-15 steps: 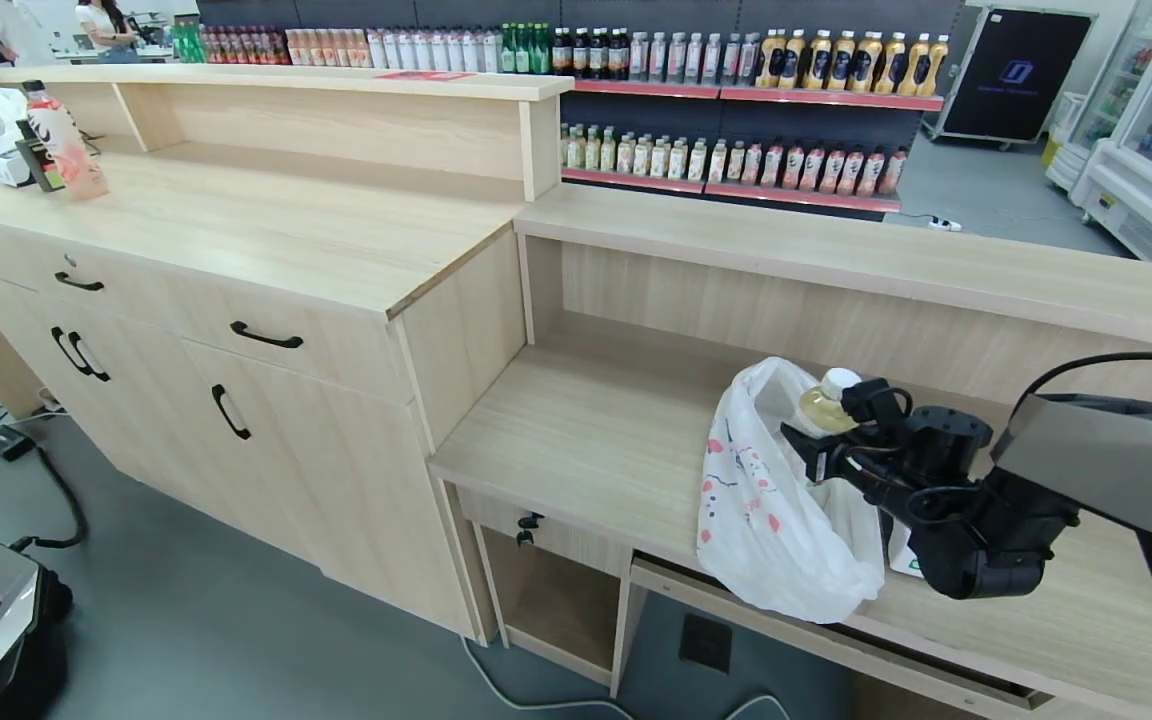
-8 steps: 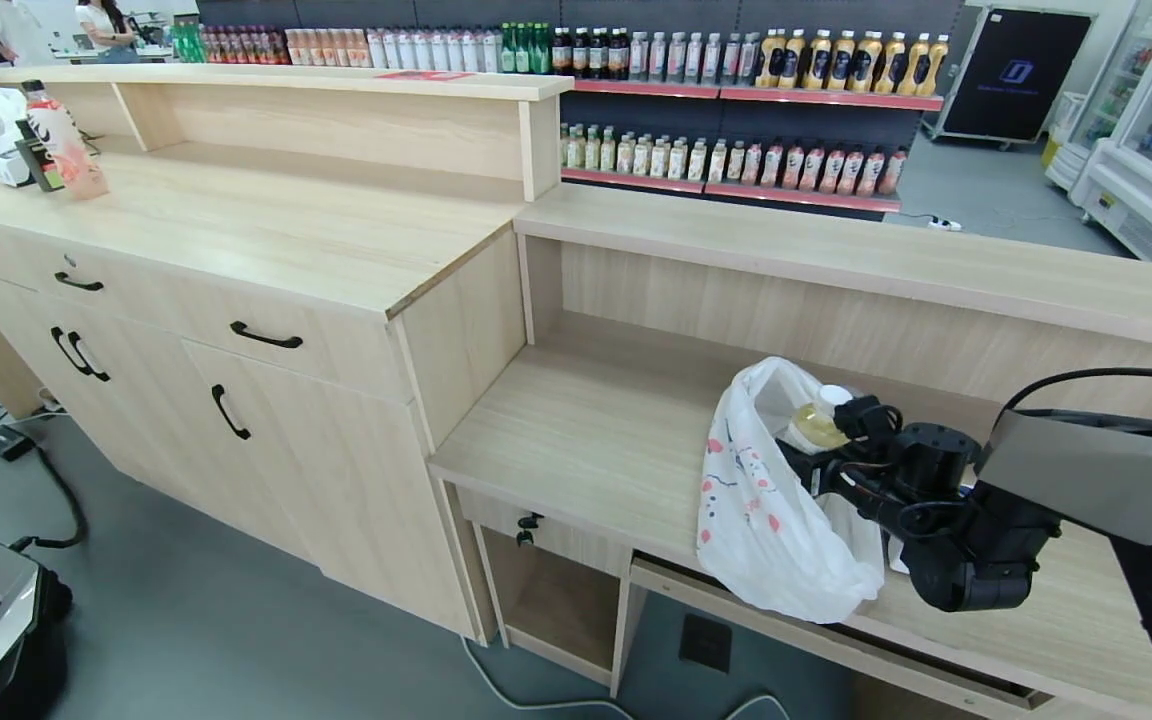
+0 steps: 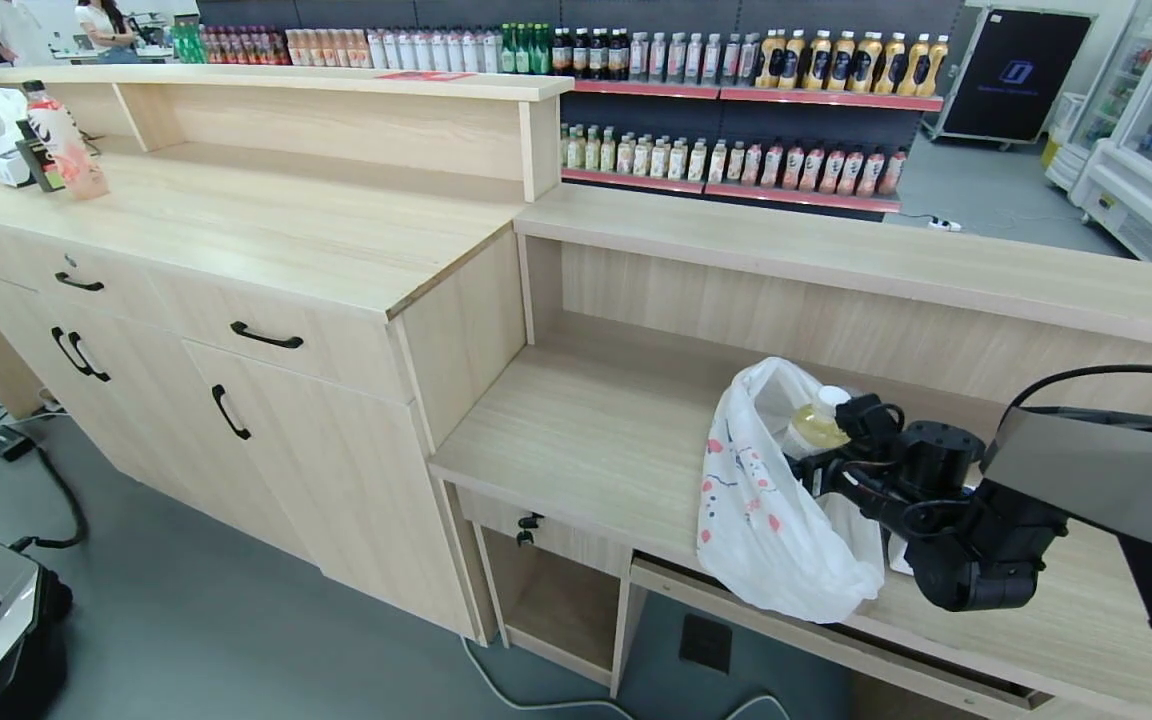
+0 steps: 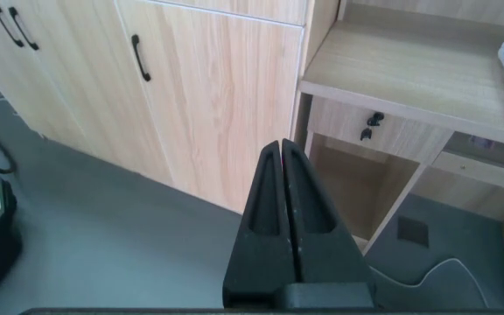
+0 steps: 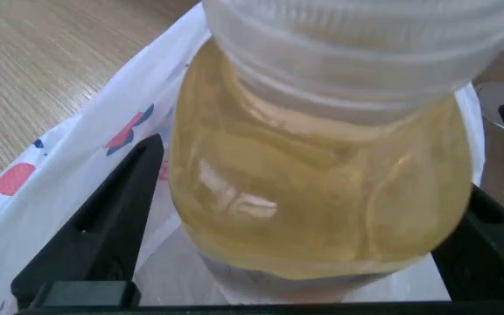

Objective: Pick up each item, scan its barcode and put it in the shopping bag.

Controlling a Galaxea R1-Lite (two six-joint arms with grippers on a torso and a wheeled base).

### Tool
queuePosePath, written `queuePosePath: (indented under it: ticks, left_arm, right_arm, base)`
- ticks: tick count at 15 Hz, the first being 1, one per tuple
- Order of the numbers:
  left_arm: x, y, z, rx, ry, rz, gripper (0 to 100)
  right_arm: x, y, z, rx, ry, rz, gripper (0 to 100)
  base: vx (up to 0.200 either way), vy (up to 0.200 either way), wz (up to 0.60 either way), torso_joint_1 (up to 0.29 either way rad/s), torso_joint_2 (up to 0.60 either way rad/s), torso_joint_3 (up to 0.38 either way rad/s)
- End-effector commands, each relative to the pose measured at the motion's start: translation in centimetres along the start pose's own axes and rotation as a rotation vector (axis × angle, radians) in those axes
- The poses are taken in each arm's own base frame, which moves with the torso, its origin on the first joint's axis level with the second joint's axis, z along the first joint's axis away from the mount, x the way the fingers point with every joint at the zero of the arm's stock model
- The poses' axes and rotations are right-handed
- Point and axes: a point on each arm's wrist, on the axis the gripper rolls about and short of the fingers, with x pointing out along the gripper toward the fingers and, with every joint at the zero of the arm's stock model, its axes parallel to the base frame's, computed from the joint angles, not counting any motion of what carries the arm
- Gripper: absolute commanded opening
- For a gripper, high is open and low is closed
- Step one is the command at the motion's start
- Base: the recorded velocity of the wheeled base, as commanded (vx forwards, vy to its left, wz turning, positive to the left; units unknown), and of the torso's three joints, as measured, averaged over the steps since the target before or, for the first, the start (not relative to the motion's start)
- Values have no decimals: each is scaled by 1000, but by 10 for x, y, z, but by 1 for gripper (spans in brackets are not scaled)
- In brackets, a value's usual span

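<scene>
Left claw (image 4: 284, 188) is clenched on nothing, held high in front of the cabinets (image 4: 217, 87). Right claw (image 3: 829, 440) is open around the bottle (image 5: 322, 192), which is upright right at the mouth of the shopping bag (image 3: 766, 530). The bag slumps by the front edge of the lower counter (image 3: 586, 430). My guess: the bottle's full of liquid, so it has some heft, and it's smooth rounded plastic that'd slip. Grip the wide body under the cap, not the neck. The bag's thin and floppy, so the mouth could fold shut.
</scene>
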Motion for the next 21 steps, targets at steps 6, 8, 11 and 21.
queuePosePath:
  ticks: [6,8,11,21]
  left_arm:
    - [0,0,0,0,0,2,0]
    - [0,0,0,0,0,0,0]
    - [0,0,0,0,0,0,0]
    - [0,0,0,0,0,0,0]
  right_arm:
    - [-58,0,105,-118,-135,-4,100]
    - [-103,-3,138,-110,-97,-75,100]
    - [-181,-8,191,-122,-119,-180,100]
    - [-274,-45,174,65,280,-846,100]
  base:
    - [0,0,0,0,0,0]
    - [0,0,0,0,0,0]
    - [0,0,0,0,0,0]
    - [0,0,-360,0,0,4]
